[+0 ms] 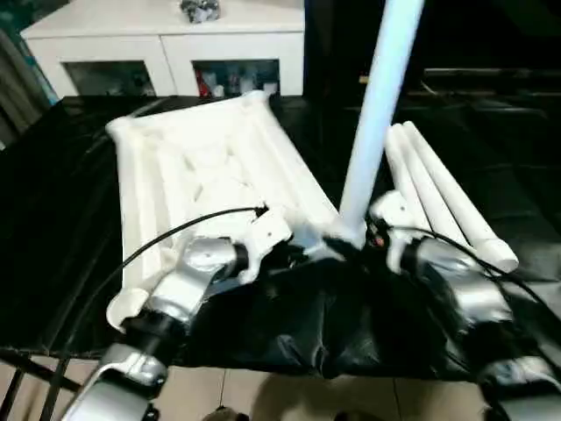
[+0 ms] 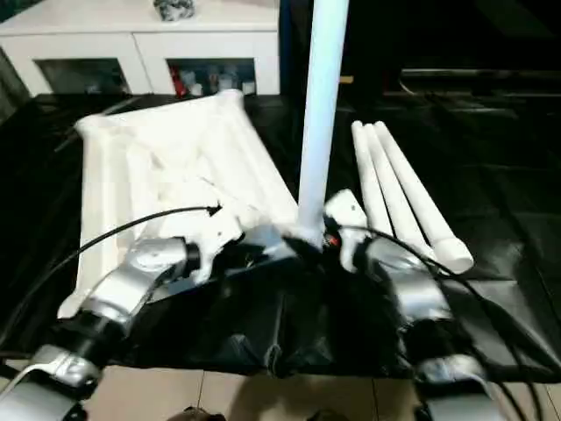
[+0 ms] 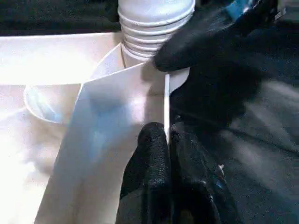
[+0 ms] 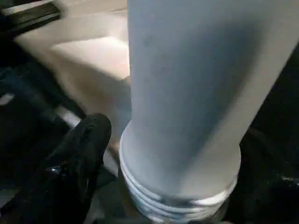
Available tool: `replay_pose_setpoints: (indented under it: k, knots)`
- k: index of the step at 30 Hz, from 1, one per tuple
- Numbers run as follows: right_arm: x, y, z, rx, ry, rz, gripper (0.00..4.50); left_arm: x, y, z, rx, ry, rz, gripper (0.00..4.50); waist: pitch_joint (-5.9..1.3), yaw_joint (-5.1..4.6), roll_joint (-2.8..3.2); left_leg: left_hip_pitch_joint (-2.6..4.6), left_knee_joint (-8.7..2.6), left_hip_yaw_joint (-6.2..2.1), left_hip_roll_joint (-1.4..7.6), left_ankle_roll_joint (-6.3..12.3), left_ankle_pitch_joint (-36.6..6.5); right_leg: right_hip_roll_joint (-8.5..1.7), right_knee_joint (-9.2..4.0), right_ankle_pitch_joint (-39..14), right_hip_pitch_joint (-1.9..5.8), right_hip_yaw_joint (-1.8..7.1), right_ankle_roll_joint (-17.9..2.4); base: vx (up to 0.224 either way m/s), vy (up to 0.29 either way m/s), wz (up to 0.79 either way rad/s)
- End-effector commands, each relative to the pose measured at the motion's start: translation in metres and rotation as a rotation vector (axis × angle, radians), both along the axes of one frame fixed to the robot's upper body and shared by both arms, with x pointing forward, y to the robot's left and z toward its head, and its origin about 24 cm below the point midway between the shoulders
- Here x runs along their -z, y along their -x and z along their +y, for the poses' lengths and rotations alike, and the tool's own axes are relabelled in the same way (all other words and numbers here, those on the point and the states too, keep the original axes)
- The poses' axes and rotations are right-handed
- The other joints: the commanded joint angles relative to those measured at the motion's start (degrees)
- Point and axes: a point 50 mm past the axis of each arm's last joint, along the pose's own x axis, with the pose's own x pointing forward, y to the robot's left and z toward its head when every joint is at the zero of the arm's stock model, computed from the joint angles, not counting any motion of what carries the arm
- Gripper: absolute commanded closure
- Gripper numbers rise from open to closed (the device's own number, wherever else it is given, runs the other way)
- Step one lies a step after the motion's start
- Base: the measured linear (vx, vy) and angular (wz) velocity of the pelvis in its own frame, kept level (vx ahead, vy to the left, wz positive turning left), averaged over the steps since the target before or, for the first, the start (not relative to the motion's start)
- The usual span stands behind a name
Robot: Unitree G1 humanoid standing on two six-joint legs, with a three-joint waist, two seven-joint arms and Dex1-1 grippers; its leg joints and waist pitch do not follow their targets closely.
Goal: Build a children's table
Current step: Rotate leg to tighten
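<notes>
The white ribbed plastic tabletop (image 1: 206, 167) lies upside down on black sheeting (image 1: 53, 228) — its near rim is pinched by the clenched left gripper (image 3: 167, 140). One long white tube leg (image 1: 379, 105) stands upright in the near corner socket, seemingly threaded in — the right gripper (image 4: 154, 154) is spread around it.

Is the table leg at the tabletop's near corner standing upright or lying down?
Upright: the leg rises from the tabletop corner, threaded end down.

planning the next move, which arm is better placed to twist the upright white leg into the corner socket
Right. The right gripper sits at the threaded base of the upright white tube leg, one finger beside it. The left gripper is pinched on the white plastic tabletop's rim, steadying it.
</notes>
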Motion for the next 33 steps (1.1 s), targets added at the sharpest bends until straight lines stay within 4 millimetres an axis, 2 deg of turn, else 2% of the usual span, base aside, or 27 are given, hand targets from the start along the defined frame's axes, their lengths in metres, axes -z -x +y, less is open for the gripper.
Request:
replay_pose_setpoints:
  k: [1,4,9,16,24,26,27,30,31,32,33]
  knots:
    - [-0.003,0.008,0.019,-0.153,-0.028,0.013,0.62,-0.016,0.003,-0.014,0.089,0.088,-0.06,4.5,-3.96,0.15,-0.94,0.78,-4.02,-1.4,3.28,6.12,-11.7,-3.2,-4.24,-16.8,3.02,2.22,-12.6,0.0,0.0,0.0]
    - [-0.007,0.02,0.012,-0.271,-0.002,0.038,0.62,-0.017,0.007,-0.003,0.142,0.078,-0.036,4.5,-3.94,0.4,-1.03,0.71,-4.03,-1.41,3.34,5.92,-11.1,-3.21,-4.11,-16.4,3.05,2.28,-12.9,0.0,0.0,0.0]
    - [-0.008,0.029,0.008,-0.353,0.021,0.077,0.62,-0.017,0.01,0.005,0.176,0.067,-0.023,4.5,-3.9,0.63,-1.02,0.86,-4.08,-1.41,3.34,5.46,-11.8,-3.21,-4.13,-17.2,3.0,2.31,-12.9,0.0,0.0,0.0]
    - [-0.005,0.038,0.008,-0.429,0.056,0.132,1.3,-0.016,0.011,0.011,0.204,0.047,-0.009,4.5,-3.95,0.72,-0.99,0.82,-4.03,-1.42,3.32,5.09,-11.3,-3.25,-4.11,-17.1,2.98,2.37,-12.6,0.0,0.0,0.0]
    - [-0.003,0.04,0.011,-0.414,0.034,0.142,1.72,-0.015,0.009,0.012,0.181,0.044,-0.008,4.5,-3.94,0.73,-0.87,0.89,-4.07,-1.45,3.33,4.68,-11.7,-3.25,-4.16,-17.4,2.93,2.36,-12.7,0.0,0.0,0.0]
    - [-0.002,0.038,0.013,-0.38,0.016,0.144,1.76,-0.015,0.007,0.01,0.152,0.045,-0.012,4.5,-3.95,0.72,-0.88,0.83,-4.06,-1.46,3.28,4.64,-11.5,-3.21,-4.13,-17.1,3.0,2.35,-12.7,0.0,0.0,0.0]
    - [0.0,0.032,0.018,-0.303,-0.023,0.129,1.76,-0.014,-0.001,0.007,0.063,0.046,-0.031,4.5,-3.94,0.71,-0.87,0.81,-4.06,-1.49,3.26,4.58,-11.5,-3.23,-4.11,-17.1,3.0,2.35,-12.7,0.0,0.0,0.0]
    - [0.003,0.025,0.021,-0.213,-0.036,0.13,1.77,-0.015,-0.007,0.004,-0.006,0.05,-0.04,4.5,-3.85,0.26,-1.02,0.85,-4.12,-1.61,2.99,3.27,-12.8,-3.33,-4.5,-20.5,3.05,2.22,-11.8,0.0,0.0,0.0]
    - [0.006,0.018,0.025,-0.136,-0.03,0.109,1.77,-0.016,-0.012,0.001,-0.059,0.054,-0.059,4.5,-3.72,0.09,-0.86,0.91,-4.2,-1.67,3.0,2.91,-13.5,-3.35,-4.73,-21.9,2.89,2.24,-11.4,0.0,0.0,0.0]
    - [0.012,0.005,0.032,0.002,-0.023,0.092,1.77,-0.018,-0.019,-0.006,-0.139,0.065,-0.08,4.5,-3.68,-0.42,-1.19,0.91,-4.19,-1.69,2.83,2.13,-14.3,-3.25,-4.81,-23.4,2.78,2.11,-10.9,0.0,0.0,0.0]
    - [0.013,0.0,0.035,0.061,-0.019,0.083,1.77,-0.02,-0.022,-0.009,-0.172,0.069,-0.089,4.5,-3.62,-0.83,-1.08,0.87,-4.23,-1.71,2.68,1.66,-14.5,-3.21,-4.82,-24.0,2.69,2.08,-10.9,0.0,0.0,0.0]
